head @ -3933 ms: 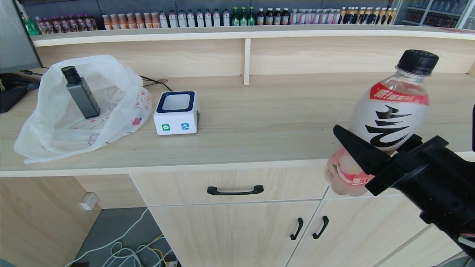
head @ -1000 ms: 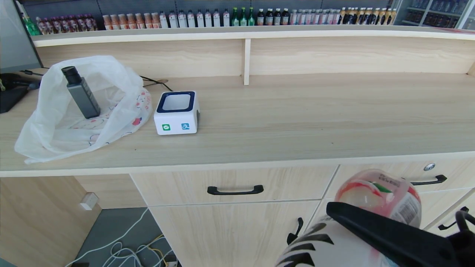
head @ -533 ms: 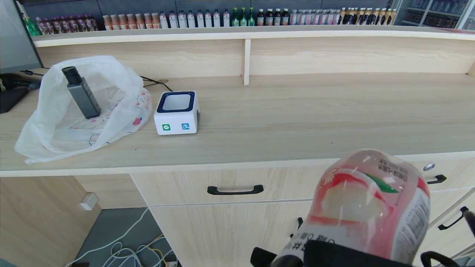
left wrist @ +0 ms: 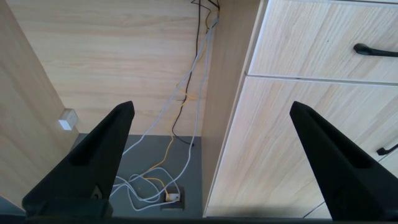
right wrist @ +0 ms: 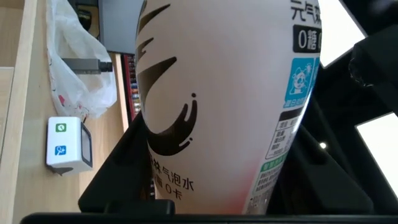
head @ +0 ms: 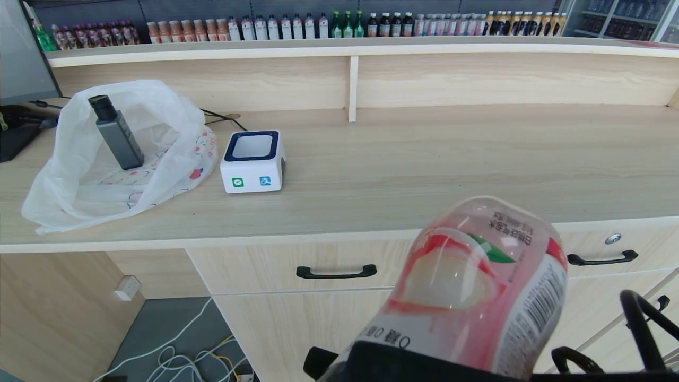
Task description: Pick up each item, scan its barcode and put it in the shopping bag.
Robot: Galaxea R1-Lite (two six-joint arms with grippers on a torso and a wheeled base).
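Note:
My right gripper (head: 419, 366) is shut on a pink-and-white drink bottle (head: 477, 281), low in front of the counter at the right. The bottle is tilted with its base away from the head camera, and its barcode (head: 536, 318) faces right. In the right wrist view the bottle (right wrist: 217, 93) sits between the black fingers (right wrist: 118, 174). The white scanner (head: 252, 161) stands on the counter left of centre. Left of it lies the white shopping bag (head: 69, 180) with a grey bottle (head: 116, 133) inside. My left gripper (left wrist: 211, 162) is open and holds nothing, down beside the cabinet.
The wooden counter (head: 424, 154) has a raised back ledge with rows of drinks. Drawers and doors with black handles (head: 336, 272) are below. Cables (left wrist: 155, 180) lie on the floor at the left. A monitor corner (head: 21, 53) and cords sit far left.
The bottle has gone from upright above the counter to tipped over below its edge. In the last second it rose and shifted left, turning its barcode into view.

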